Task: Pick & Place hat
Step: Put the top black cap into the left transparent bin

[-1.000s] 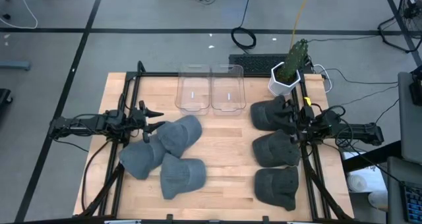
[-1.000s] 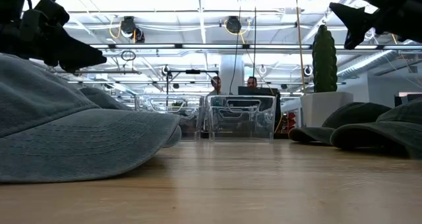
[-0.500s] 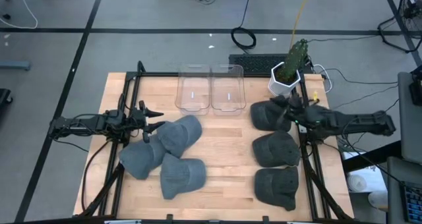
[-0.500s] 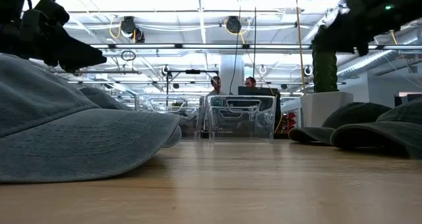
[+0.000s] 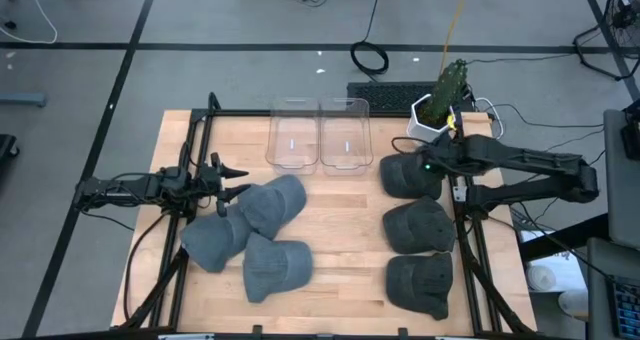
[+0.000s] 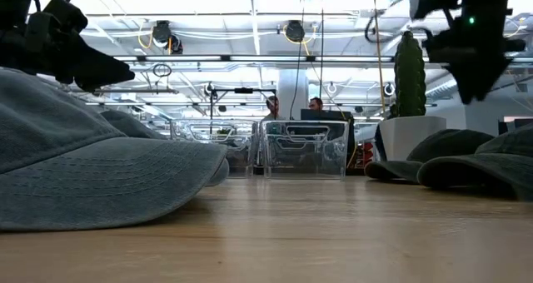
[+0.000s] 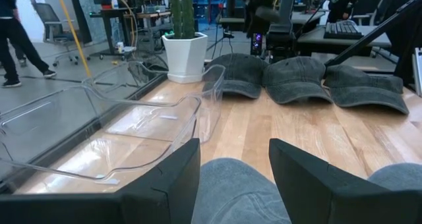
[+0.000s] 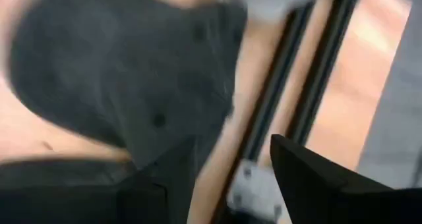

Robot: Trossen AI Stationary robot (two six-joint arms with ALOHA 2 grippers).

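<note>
Three dark grey hats lie in a row on the table's right side: the far one (image 5: 405, 177), the middle one (image 5: 420, 226) and the near one (image 5: 420, 283). Three blue-grey hats (image 5: 272, 202) (image 5: 213, 241) (image 5: 275, 267) lie bunched on the left. My right gripper (image 5: 422, 167) hangs open above the far dark hat (image 8: 125, 72), pointing steeply down and clear of it; the low view shows it high up (image 6: 475, 62). My left gripper (image 5: 238, 180) waits open and level at the left, just over a blue-grey hat (image 7: 237, 191).
Two clear plastic bins (image 5: 293, 136) (image 5: 345, 136) stand side by side at the far middle. A cactus in a white pot (image 5: 437, 108) stands at the far right, close behind my right gripper. Black frame rails (image 5: 470, 250) run along both sides. Bare wood (image 5: 345, 230) lies between the hat groups.
My right arm has swung out from its rest at the table's right edge, come down, and reached toward the far dark hat. Its gripper has tipped from level to steeply down and rolled. The hats and my left arm have kept still.
</note>
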